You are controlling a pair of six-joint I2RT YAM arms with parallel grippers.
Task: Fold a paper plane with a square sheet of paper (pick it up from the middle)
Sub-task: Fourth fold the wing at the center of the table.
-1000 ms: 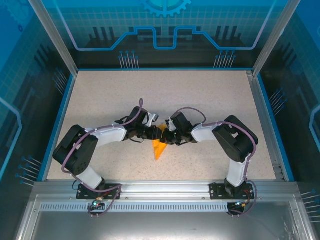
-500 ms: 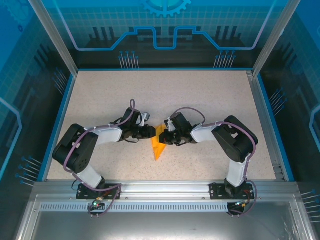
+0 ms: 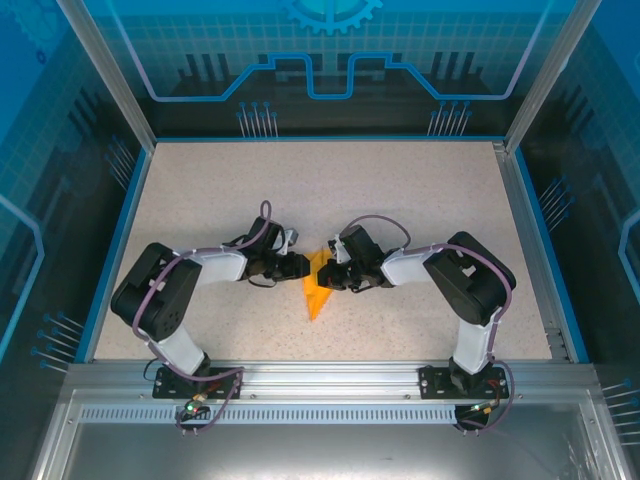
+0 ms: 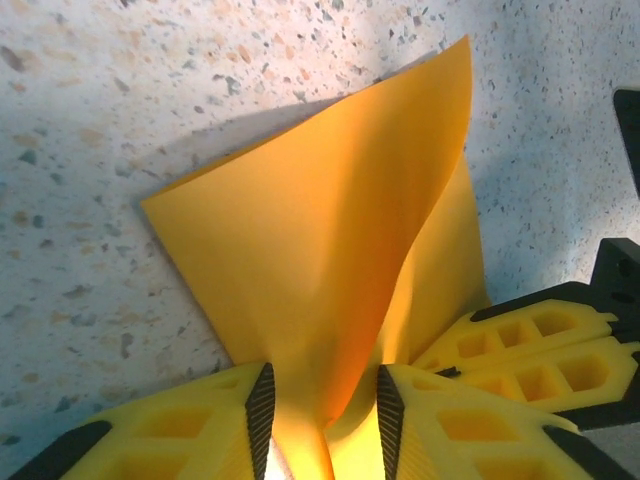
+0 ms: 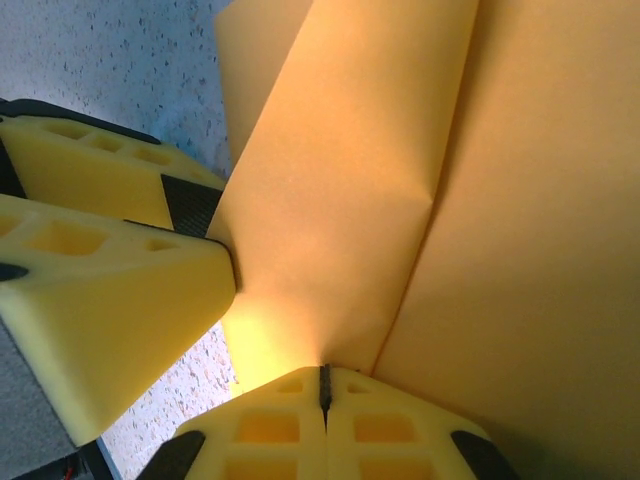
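Arms both bend inward at the elbow and meet low over the middle of the table (image 3: 420,190), wrists facing each other. The left gripper (image 3: 300,267) sits at the left side of the paper plane (image 3: 317,292), jaws partway apart, with a puffed-up fold of paper sitting loose between the pads (image 4: 262,405). The right gripper (image 3: 329,272) is clamped tight on the plane's far part, paper coming straight out of the seam. The plane lies near the table's centre, long axis running far to near, sharp point aimed at the arm bases. Compared to a second back, the left gripper has backed off leftward and spread its jaws wider, so more of the far end shows; the tip hasn't budged.
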